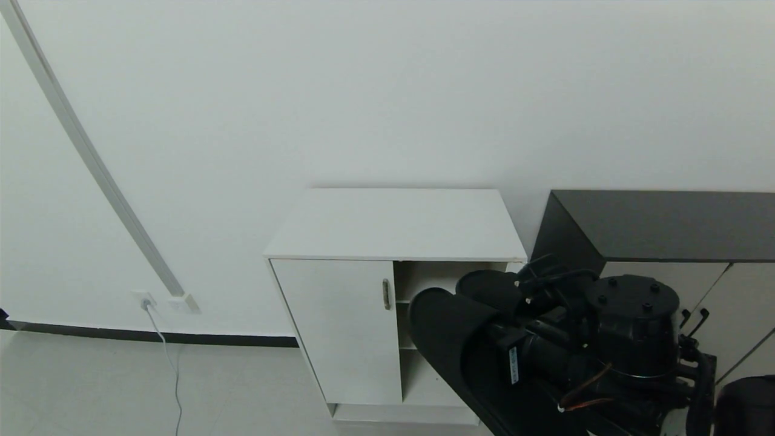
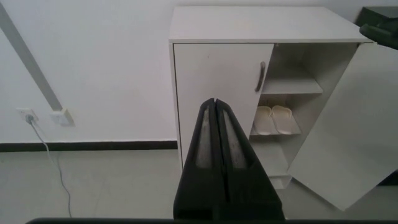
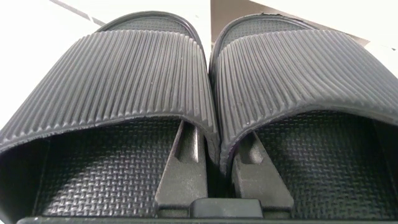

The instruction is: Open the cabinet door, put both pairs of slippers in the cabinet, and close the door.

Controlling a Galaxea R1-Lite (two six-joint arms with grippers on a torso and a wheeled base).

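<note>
- Right gripper (image 3: 217,167): one finger sits inside each slipper of the ribbed black rubber slipper pair (image 3: 149,74), pinching their adjoining side walls together.
- The black pair is held aloft before the white two-door cabinet (image 1: 393,225), whose right door (image 2: 348,137) is swung open.
- Left gripper (image 2: 215,107): fingers pressed together, holding nothing.
- Pair of white slippers (image 2: 277,119): on a shelf inside the open compartment.

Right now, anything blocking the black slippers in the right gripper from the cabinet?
Nothing visible: the right door of the cabinet stands open before the black slippers in the right gripper. White slippers occupy one shelf; the shelf below looks free.
</note>
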